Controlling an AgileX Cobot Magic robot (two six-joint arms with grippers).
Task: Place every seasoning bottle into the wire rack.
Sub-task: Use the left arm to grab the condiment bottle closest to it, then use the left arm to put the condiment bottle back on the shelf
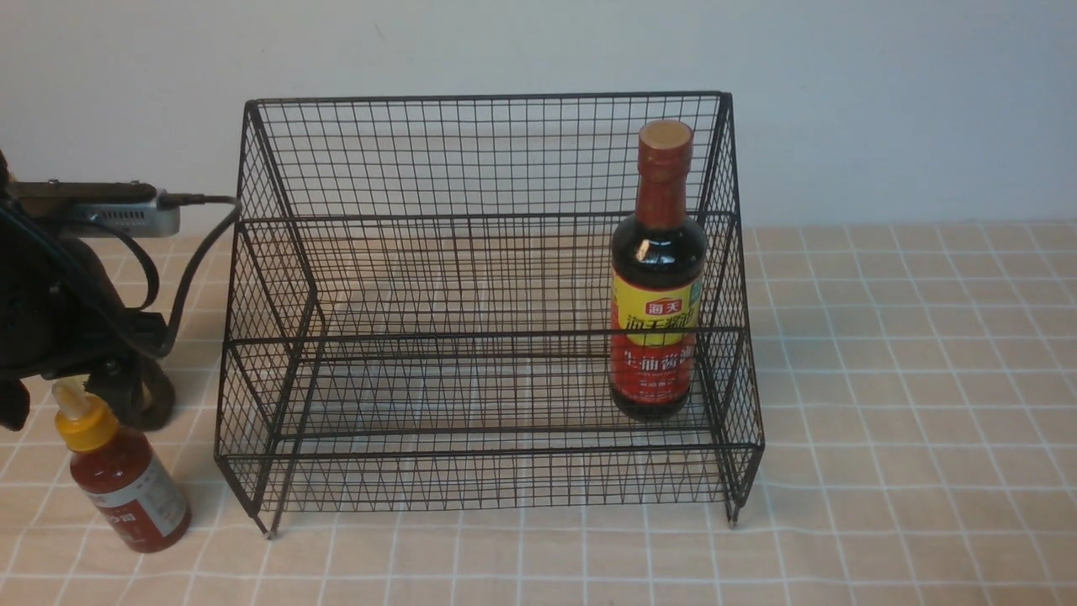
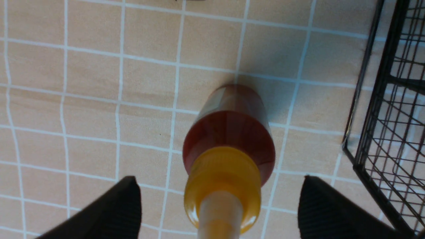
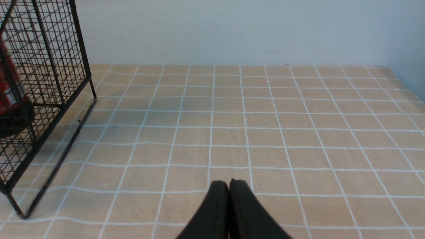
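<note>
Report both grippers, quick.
Left gripper: open, fingers either side of the yellow-capped sauce bottle, not gripping it.
Right gripper: closed, holding nothing.

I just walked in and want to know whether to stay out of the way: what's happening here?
The robot is loading seasoning bottles into the wire rack. The tall red-necked bottle already stands inside, toward the right. The left gripper is open around the yellow cap of the small red sauce bottle, which stands on the table beside the rack. Behind it is another dark bottle, mostly hidden by the arm. The right gripper is shut and empty.
</note>
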